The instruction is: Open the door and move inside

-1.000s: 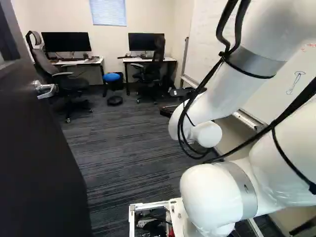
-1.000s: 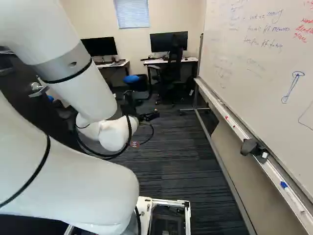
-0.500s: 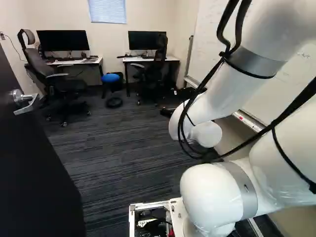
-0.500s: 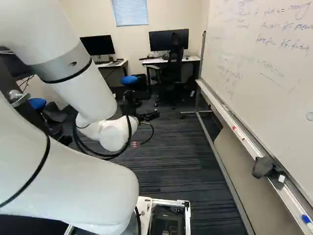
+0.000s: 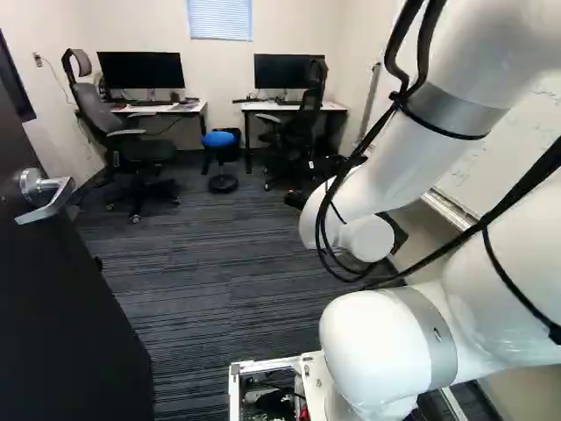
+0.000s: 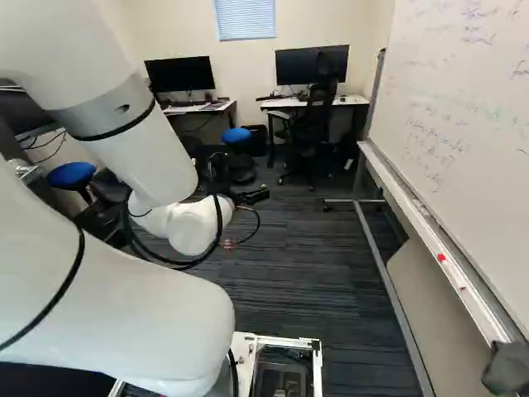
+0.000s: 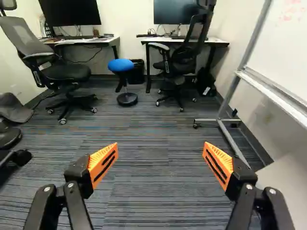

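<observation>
- End effector (image 6: pixel 245 197) is hanging wide open, gripping nothing.
- Door (image 5: pixel 66 307) is standing open at near left, lever handle (image 5: pixel 48 203) showing.
- Whiteboard (image 6: pixel 463 107) is standing at right.

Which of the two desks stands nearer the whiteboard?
The desk right of the blue stool in the left base view, with the black-backed chair; the other desk has the grey-backed chair beside it.

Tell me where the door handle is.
The door handle is at the left of the left base view, on the dark door, with an office chair beyond it.
</observation>
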### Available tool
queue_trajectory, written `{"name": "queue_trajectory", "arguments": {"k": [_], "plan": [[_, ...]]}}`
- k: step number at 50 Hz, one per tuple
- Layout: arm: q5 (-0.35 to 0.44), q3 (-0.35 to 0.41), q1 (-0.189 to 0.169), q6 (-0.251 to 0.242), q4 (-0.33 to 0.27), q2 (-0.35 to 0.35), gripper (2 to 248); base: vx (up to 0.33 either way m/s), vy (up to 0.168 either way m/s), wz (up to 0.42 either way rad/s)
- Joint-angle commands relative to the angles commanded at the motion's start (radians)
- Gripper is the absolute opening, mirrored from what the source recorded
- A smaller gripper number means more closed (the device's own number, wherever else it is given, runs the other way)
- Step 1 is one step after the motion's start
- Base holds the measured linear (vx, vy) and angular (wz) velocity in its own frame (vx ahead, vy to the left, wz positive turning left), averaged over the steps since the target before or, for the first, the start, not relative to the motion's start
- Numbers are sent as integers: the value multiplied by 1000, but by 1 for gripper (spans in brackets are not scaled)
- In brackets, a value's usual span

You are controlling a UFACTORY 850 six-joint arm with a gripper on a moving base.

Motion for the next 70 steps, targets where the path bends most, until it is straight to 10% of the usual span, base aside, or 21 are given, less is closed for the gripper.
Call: {"name": "queue_trajectory", "arguments": {"k": [70], "plan": [[0,0,0,0,0,0,247,222,42,170]]}}
